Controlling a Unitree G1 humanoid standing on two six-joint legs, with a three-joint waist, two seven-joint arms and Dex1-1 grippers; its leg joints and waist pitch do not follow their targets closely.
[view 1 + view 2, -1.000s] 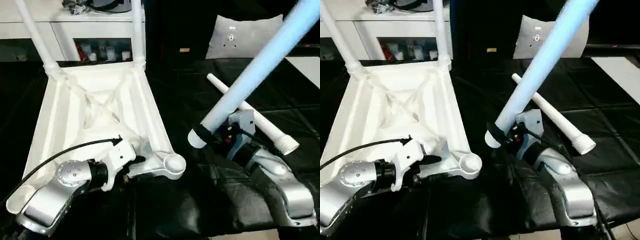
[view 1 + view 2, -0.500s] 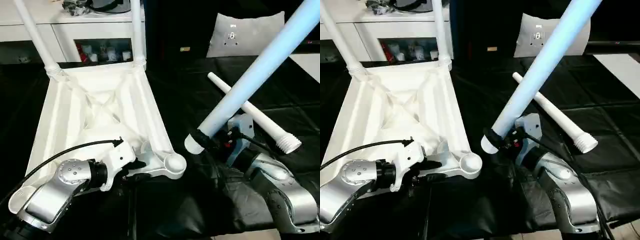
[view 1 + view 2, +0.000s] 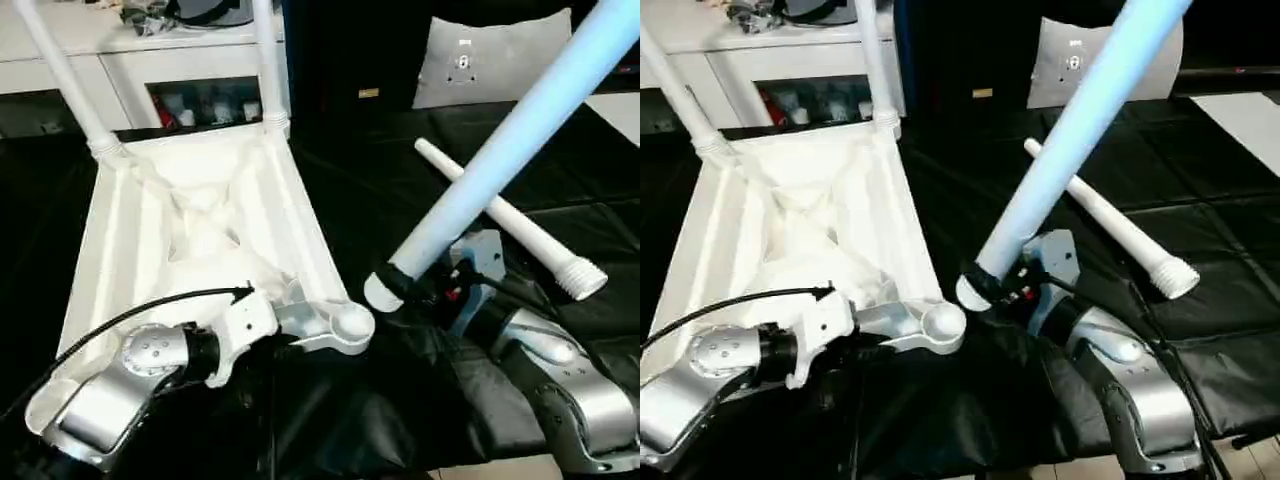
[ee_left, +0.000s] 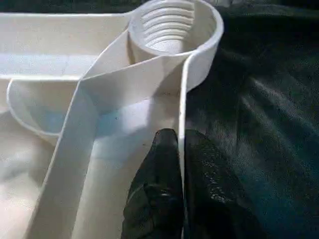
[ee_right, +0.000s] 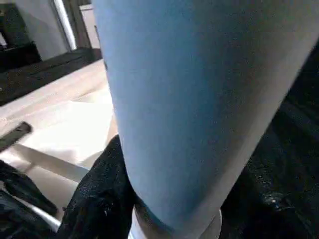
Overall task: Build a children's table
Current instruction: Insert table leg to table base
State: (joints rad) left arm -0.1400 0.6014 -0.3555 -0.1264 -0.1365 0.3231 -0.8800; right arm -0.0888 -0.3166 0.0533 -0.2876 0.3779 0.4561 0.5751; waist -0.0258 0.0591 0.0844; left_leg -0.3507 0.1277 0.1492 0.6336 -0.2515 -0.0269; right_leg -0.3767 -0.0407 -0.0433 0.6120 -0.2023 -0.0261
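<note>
Both grippers are at work. On the left, the left gripper [image 4: 179, 164] is pinched onto the thin side wall of the white table top [image 3: 190, 230], one black finger [image 4: 159, 189] inside the wall and the other outside it, just short of the near corner socket [image 3: 350, 322], whose round threaded bore stands bare in the left wrist view. On the right, the right gripper [image 3: 420, 285] is clamped around the thick end of a long tapered leg [image 3: 500, 150]; that leg slants up and away from the gripper, its threaded end [image 3: 380, 293] low and just beside the near corner socket, apart from it.

The table top lies upside down on the black cloth [image 3: 380, 400], its X-shaped ribs facing up. Two legs already stand in the sockets at its far edge: one at the far left corner [image 3: 55, 70], one at the far right corner [image 3: 268, 60]. The socket at the near left corner [image 3: 45, 405] shows beside the left forearm.

A fourth leg [image 3: 510, 225] lies flat on the black cloth to the right of the table top, behind the right gripper, its threaded end pointing toward the cloth's right edge.
</note>
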